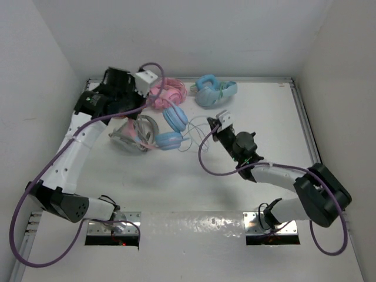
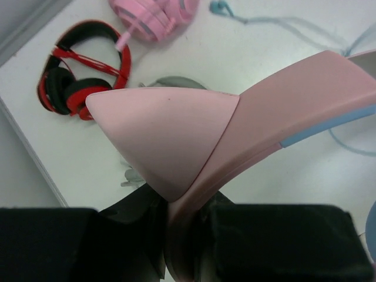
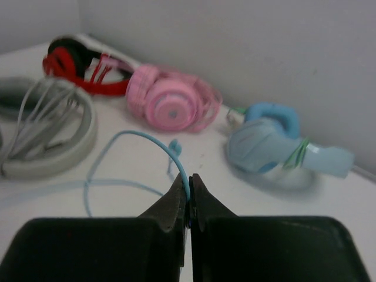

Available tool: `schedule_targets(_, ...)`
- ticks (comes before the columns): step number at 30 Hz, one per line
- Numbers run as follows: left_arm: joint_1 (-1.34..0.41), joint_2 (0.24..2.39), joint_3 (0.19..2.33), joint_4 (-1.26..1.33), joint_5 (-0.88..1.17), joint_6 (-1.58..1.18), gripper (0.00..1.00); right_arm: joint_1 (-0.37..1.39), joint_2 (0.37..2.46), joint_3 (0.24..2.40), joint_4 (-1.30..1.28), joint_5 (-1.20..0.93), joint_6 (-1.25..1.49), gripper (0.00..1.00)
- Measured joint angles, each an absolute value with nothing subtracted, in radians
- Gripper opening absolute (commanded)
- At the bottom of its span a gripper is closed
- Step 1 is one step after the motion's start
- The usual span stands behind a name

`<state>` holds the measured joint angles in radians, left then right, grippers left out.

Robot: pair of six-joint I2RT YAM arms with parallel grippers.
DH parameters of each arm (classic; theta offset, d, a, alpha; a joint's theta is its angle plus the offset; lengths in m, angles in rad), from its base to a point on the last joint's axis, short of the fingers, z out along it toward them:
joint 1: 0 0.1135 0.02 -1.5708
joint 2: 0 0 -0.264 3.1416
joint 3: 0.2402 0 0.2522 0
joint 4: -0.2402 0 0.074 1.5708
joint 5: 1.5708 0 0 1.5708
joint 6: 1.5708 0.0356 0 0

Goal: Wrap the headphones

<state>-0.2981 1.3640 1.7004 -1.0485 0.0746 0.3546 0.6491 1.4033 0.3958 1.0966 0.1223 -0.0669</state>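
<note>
The headphones (image 1: 175, 117) have two light blue earcups and a pink headband (image 2: 282, 111) with a small pink ear (image 2: 164, 135). My left gripper (image 2: 188, 241) is shut on that headband, just below the ear; in the top view the left gripper (image 1: 140, 110) sits left of the earcups. The thin teal cable (image 3: 147, 141) trails loose over the table to the right of the earcups. My right gripper (image 3: 189, 179) is shut on the cable, which arcs up out of its tips. In the top view the right gripper (image 1: 214, 126) is right of the earcups.
An all-pink pair (image 1: 167, 94) and a light blue pair (image 1: 211, 91) lie by the back wall. A grey pair (image 1: 132, 136) lies under the left arm. A red and black pair (image 2: 82, 76) sits near the left table edge. Walls close in the left, back and right.
</note>
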Motion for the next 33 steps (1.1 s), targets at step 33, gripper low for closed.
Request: schedule_targets(33,-0.533,1.551,1.457,-0.867,-0.29,0.353,0.0,0.591,1.071,1.098,0.355,0.089,0.047,0.0)
